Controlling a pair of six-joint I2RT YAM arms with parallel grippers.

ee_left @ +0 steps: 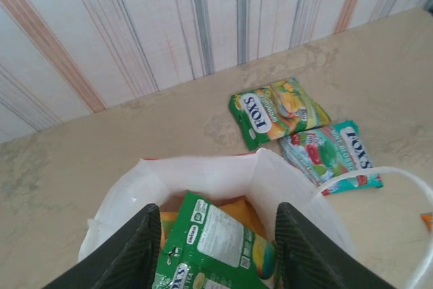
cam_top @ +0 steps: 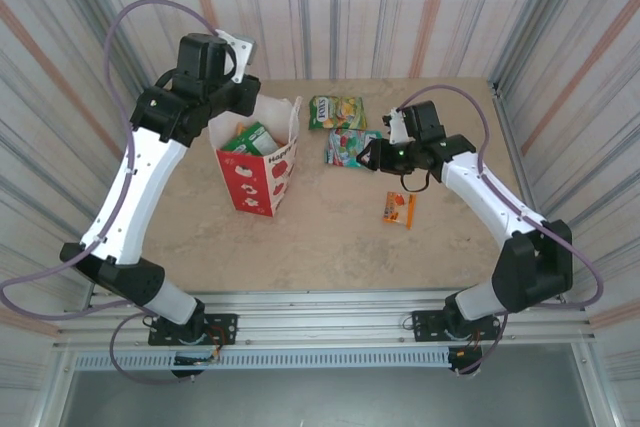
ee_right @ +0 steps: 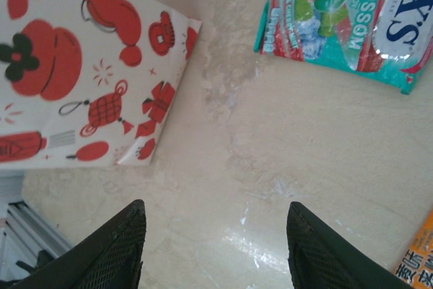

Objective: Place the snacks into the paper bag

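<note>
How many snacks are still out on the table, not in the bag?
3 in view: a green-yellow packet farthest back, a teal packet just in front of it, and a small orange sachet nearer. The right arm may hide more.

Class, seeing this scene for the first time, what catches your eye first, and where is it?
The small upright red-and-white printed paper bag stands left of centre on the table, a glossy green packet in its mouth beneath the left gripper. To its right lie a green-yellow packet, a teal packet and a small orange sachet near the right gripper.
</note>
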